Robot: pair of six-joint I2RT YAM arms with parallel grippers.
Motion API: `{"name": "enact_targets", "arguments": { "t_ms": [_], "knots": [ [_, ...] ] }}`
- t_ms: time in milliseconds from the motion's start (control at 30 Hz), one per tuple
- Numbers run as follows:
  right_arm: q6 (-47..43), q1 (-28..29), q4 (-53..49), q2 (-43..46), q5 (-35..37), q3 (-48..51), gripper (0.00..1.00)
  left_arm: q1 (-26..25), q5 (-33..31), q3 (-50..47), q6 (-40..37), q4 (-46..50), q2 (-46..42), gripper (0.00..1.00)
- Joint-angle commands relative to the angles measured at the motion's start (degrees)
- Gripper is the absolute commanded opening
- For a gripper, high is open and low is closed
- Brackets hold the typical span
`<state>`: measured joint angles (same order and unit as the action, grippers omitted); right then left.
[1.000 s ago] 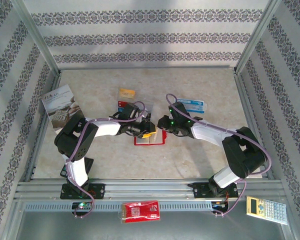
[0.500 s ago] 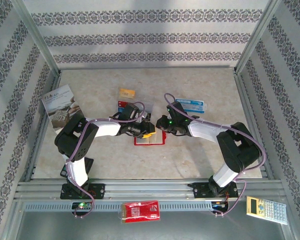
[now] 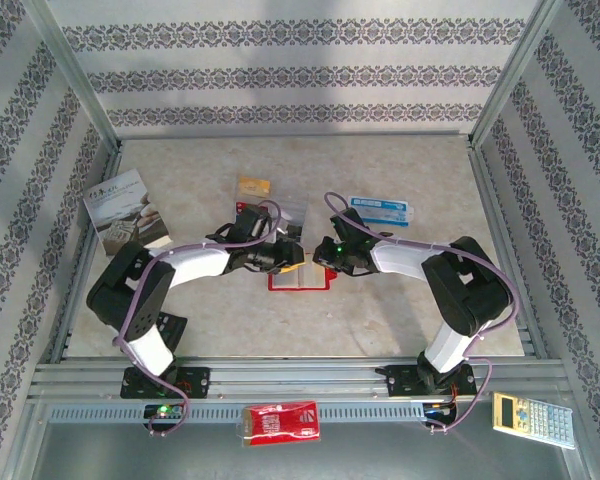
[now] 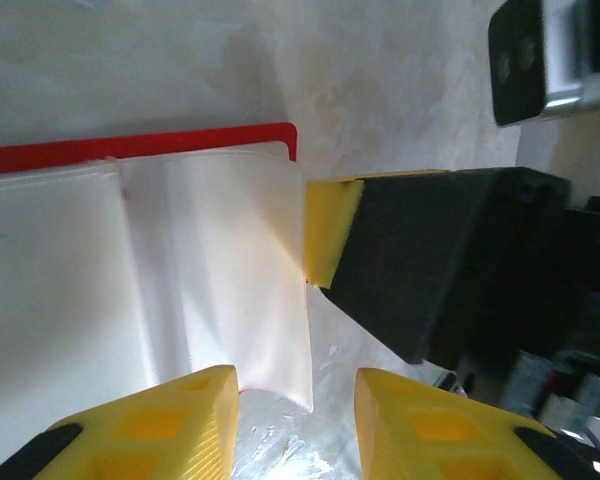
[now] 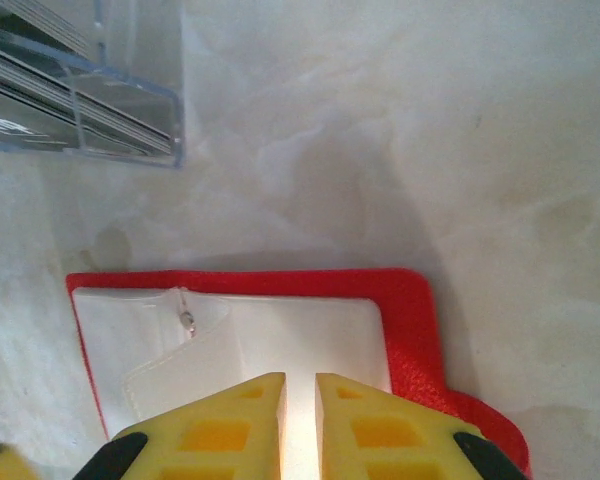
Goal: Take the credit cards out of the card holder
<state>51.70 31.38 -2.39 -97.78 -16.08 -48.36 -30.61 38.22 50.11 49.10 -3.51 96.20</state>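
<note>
The red card holder (image 3: 300,280) lies open mid-table, pale plastic pockets (image 4: 70,260) facing up. My left gripper (image 3: 295,262) hangs over its left pocket; its yellow fingers (image 4: 150,425) stand apart, open, straddling a pocket corner and clear film. My right gripper (image 3: 319,262) meets it from the right. Its fingertips (image 5: 230,425) are shut to a narrow slit on a pocket leaf of the card holder (image 5: 410,320). An orange-yellow credit card (image 3: 254,185) lies on the table behind. A blue card (image 3: 243,213) lies by the right arm.
A blue-and-white card (image 3: 380,210) lies at back right. A clear plastic case (image 5: 80,90) sits close behind the holder. A booklet (image 3: 125,212) leans at the left wall. A red packet (image 3: 280,421) and a calculator (image 3: 533,418) rest on the front ledge.
The left gripper has risen a little and the right one has come down. The left jaws have narrowed. The left arm's elbow has swung out to the left.
</note>
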Motion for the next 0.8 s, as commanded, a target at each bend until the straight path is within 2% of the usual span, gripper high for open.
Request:
{"name": "enact_targets", "arguments": {
  "t_ms": [0,100,200,300,467,767],
  "knots": [
    [-1.59,0.26,-2.42,-1.36,1.41,-0.82,0.17,2.09,-5.93,-1.77,-2.83,8.07,-1.96,0.36],
    [-1.85,0.26,-2.48,-1.78,1.57,-0.95,0.17,3.94,-9.21,-2.69,-2.87,11.58,-2.33,0.38],
    [-2.04,0.24,-2.55,-2.14,1.66,-1.04,0.17,4.67,-9.61,-3.13,-2.87,12.21,-2.13,0.39],
    [-2.02,0.35,-2.53,-2.50,1.53,-1.04,0.17,4.63,-7.74,-2.70,-2.39,10.99,-0.67,0.39],
    [-1.93,0.35,-2.45,-2.59,1.57,-0.95,0.17,4.60,-4.50,-1.65,-1.73,9.00,1.81,0.30],
    [-1.91,0.35,-2.45,-2.59,1.66,-0.77,0.17,3.91,-1.27,-0.54,-2.26,7.46,3.76,0.24]
  ]
}}
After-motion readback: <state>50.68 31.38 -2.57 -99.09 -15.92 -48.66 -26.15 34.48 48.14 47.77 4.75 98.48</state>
